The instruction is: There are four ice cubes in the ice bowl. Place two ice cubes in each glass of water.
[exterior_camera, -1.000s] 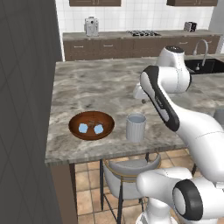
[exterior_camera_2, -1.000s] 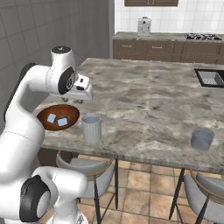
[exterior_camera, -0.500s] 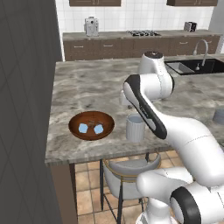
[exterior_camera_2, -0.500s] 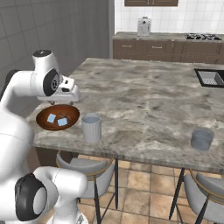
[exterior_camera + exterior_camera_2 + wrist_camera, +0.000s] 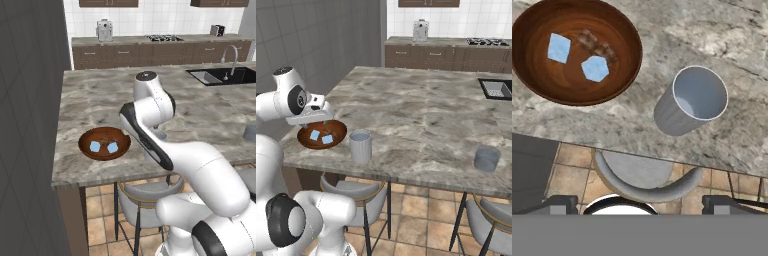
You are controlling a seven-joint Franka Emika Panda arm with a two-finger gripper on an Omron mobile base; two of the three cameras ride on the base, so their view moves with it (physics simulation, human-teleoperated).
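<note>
- Hand view, far left: ice bowl [image 5: 576, 52] on the marble bench [image 5: 712, 30], near its front edge, holding four ice cubes [image 5: 559, 48], two pale blue and two clear, lying close together but apart on the wooden floor of the bowl.
- All four cubes still in the bowl, so none moved yet; contents of the glasses too hard to read to confirm.
- Just right of the bowl: near glass of water [image 5: 693, 100], upright, set beside the bowl for a short carry.
- Below the bench edge: grey stool seat [image 5: 647, 177] and tiled floor.
- Bottom corners: gripper [image 5: 639, 202] tips spread wide, nothing between them, empty, looking straight down between bowl and glass; likely placed for a reach to the first cube.
- Right base view, left to right: wrist over the bowl's rim, bowl, near glass, then the second glass [image 5: 487, 159] well apart toward the bench's right end, hence a longer carry for the remaining cubes.
</note>
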